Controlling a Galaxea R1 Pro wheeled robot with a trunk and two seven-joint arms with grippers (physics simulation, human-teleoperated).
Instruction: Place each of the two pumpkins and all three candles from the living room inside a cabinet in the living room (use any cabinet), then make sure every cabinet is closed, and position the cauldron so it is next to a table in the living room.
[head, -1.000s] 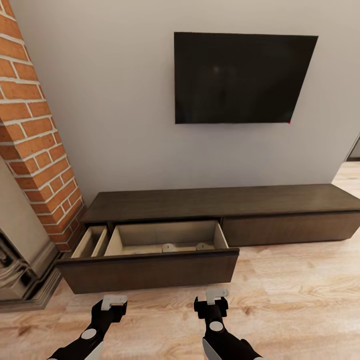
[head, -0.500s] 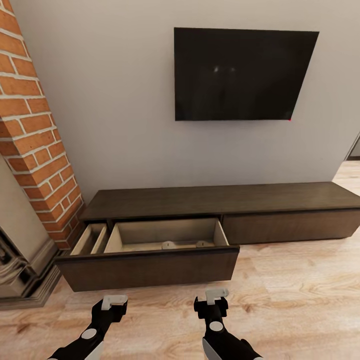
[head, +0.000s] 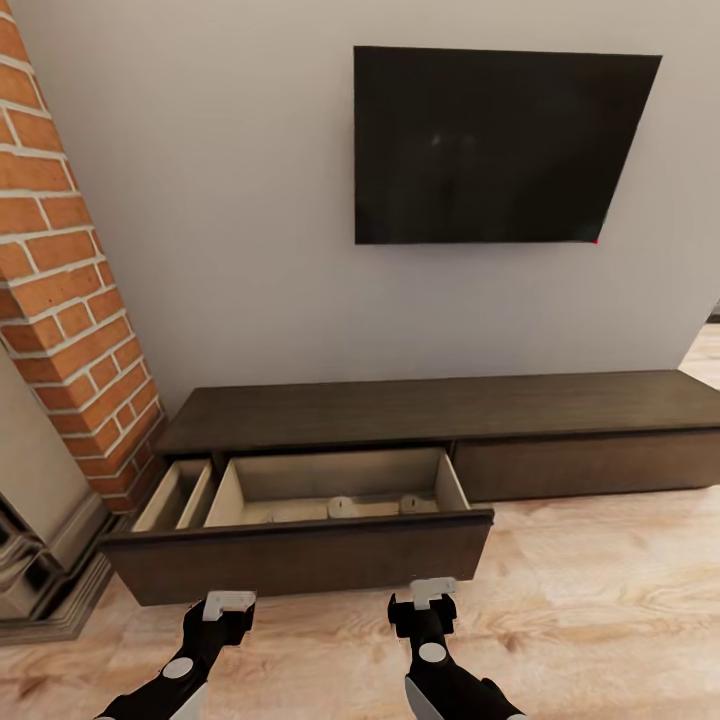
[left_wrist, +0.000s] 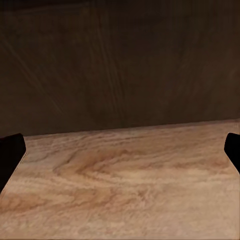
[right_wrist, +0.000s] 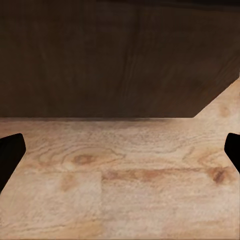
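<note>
Hovering low over the floor (head: 600, 620), your left hand (head: 229, 604) and right hand (head: 432, 592) both hang spread wide and empty, just short of the drawer front (head: 300, 560). Beyond them the cabinet (head: 450, 410) has that drawer pulled out; pale candle tops (head: 341, 506) sit on its bottom. Farther back, a TV (head: 500, 145) hangs on the wall, brick (head: 60, 290) at your left.

Camera moved closer to the cabinet (head: 440, 410): its open drawer (head: 300, 550) now sits lower and larger in head view, front nearly at both grippers. TV (head: 500, 145) and brick column (head: 60, 280) shifted too.
</note>
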